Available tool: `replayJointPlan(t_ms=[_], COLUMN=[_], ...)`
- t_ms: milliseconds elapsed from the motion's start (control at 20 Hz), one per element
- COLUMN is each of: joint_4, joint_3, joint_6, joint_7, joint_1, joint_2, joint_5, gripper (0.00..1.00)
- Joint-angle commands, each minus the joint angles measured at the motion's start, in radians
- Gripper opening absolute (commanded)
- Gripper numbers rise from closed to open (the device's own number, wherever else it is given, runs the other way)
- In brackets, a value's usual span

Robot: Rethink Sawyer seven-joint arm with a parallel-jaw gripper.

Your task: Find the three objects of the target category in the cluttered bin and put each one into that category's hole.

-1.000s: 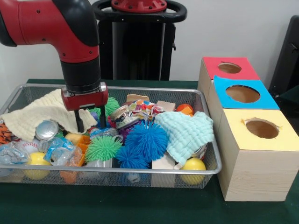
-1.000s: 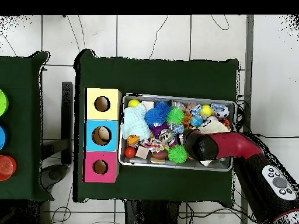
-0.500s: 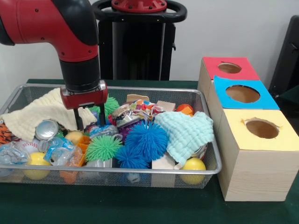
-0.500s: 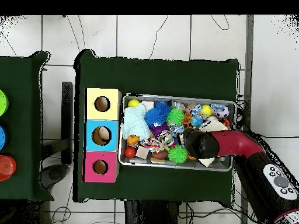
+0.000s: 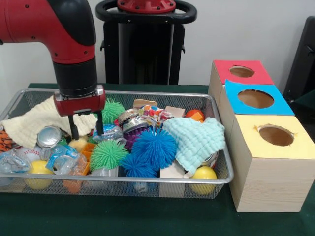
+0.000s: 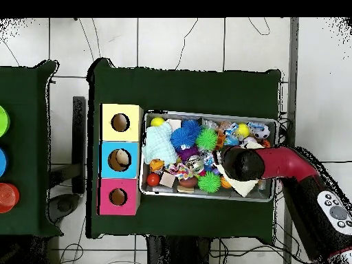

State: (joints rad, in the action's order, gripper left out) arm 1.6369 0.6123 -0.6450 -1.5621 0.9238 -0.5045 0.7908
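Closest to the desk's near edge in the front view, the cluttered bin (image 5: 147, 183) takes up the left and middle of the green table (image 5: 147, 219), and it is packed. Along its near wall lie a smooth yellow ball (image 5: 203, 178) at the right end and another yellow ball (image 5: 39, 168) at the left, with a pale wooden block (image 5: 172, 171) between them. Just behind sit two blue spiky balls (image 5: 153, 147), a green spiky ball (image 5: 108, 155), a mint-green cloth (image 5: 197, 139) and some crumpled clear plastic (image 5: 12, 161). At the bin's left end an orange plush with black tiger stripes (image 5: 5, 140) pokes out beside a silver can (image 5: 49, 136). A cream cloth (image 5: 42, 118) is draped over the far left part.

The gripper (image 5: 86, 132) hangs over that left part, its two dark fingers (image 5: 74, 129) spread apart with nothing between them, tips just above a pale yellow lump and an orange piece. A second green spiky ball (image 5: 111, 109) sits right behind it.

Along the desk's right edge stand three wooden boxes: the yellow-topped box (image 5: 270, 162) nearest, the blue-topped box (image 5: 253, 98) next, and farthest the red-topped box with the hole (image 5: 241, 72). From overhead something pale shows inside the blue box's hole (image 6: 121, 159); the red box's hole looks dark.
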Motion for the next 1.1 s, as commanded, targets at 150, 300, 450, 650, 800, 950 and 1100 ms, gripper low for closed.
replayJointPlan(t_ms=[150,300,450,650,800,950,1100], joint_4=[-0.099,-0.111,-0.085,0.029,0.074,0.094,0.101], joint_3=[0.071,0.080,0.060,-0.007,-0.034,-0.049,-0.063], joint_6=[-0.097,-0.112,-0.092,0.029,0.085,0.120,0.156], joint_7=[0.354,0.385,0.361,0.221,0.166,0.131,0.096], joint_1=[0.045,0.060,0.061,0.052,0.045,0.042,0.035], joint_2=[0.038,0.051,0.069,0.066,0.063,0.072,0.085], joint_5=[0.030,0.032,0.051,0.118,0.157,0.182,0.206], gripper=[1.00,1.00,1.00,1.00,1.00,1.00,1.00])
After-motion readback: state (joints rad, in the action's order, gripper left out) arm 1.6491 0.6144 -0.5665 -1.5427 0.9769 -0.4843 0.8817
